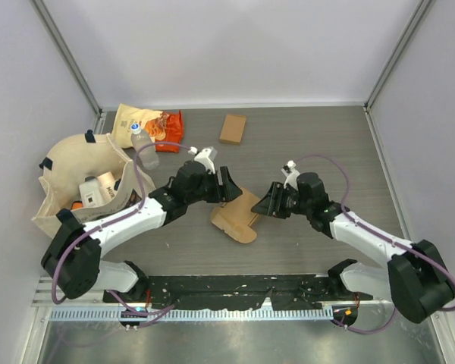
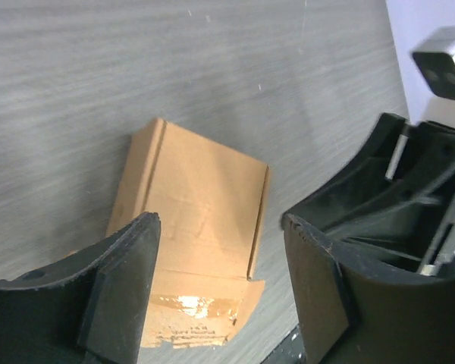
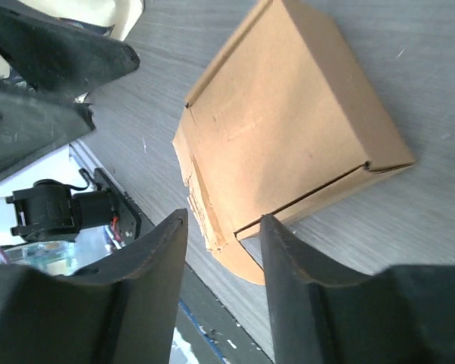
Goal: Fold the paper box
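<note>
The paper box (image 1: 237, 213) is a shallow brown cardboard box lying on the grey table between both arms, with a rounded flap toward the near edge. My left gripper (image 1: 229, 186) hovers at its far-left corner. In the left wrist view its fingers (image 2: 125, 288) stand wide apart above the box (image 2: 193, 205), and a taped flap shows between them. My right gripper (image 1: 267, 203) sits at the box's right edge. The right wrist view shows this gripper (image 3: 224, 220) open, with the box (image 3: 288, 129) and its torn flap just beyond the fingertips and nothing clamped.
A cream cloth bag (image 1: 76, 178) holding several items stands at the left. A plastic bottle (image 1: 144, 145) and an orange snack packet (image 1: 153, 121) lie beside it. A small cardboard block (image 1: 233, 128) rests at the back. A black rail (image 1: 235, 287) runs along the near edge.
</note>
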